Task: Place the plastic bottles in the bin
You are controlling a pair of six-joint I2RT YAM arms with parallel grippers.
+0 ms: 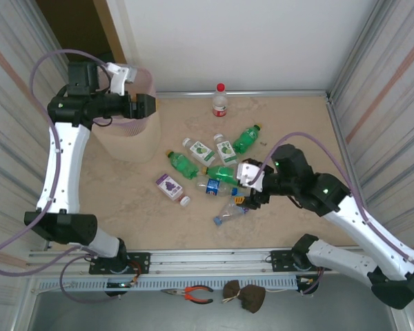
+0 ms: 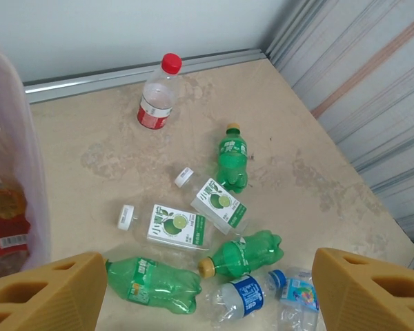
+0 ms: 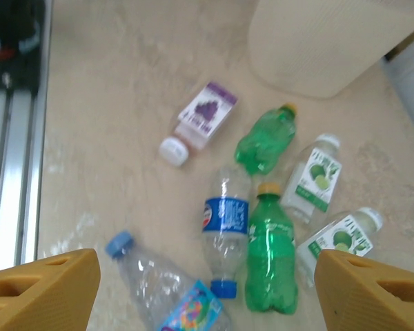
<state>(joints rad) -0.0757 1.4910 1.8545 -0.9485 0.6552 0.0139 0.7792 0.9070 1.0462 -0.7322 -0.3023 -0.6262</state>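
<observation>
Several plastic bottles lie in a loose cluster mid-table: green ones point(image 1: 183, 164) point(image 1: 246, 138), lime-labelled clear ones point(image 1: 200, 150), a blue-labelled clear one point(image 1: 210, 186), a purple-labelled one point(image 1: 170, 187) and a crushed clear one point(image 1: 230, 212). A red-capped bottle point(image 1: 220, 101) stands upright at the back. The bin point(image 1: 127, 131) stands at the left, with a red-labelled bottle point(image 2: 3, 234) inside. My left gripper point(image 1: 146, 105) hovers open by the bin's rim, empty. My right gripper point(image 1: 243, 189) hangs open above the blue-labelled bottle point(image 3: 226, 227) and a green one point(image 3: 270, 252), holding nothing.
Corrugated metal walls point(image 1: 379, 83) close in the table on both sides. A metal rail point(image 1: 207, 258) runs along the near edge. Pliers point(image 1: 193, 294) and a brown lump point(image 1: 245, 295) lie on the ledge below it.
</observation>
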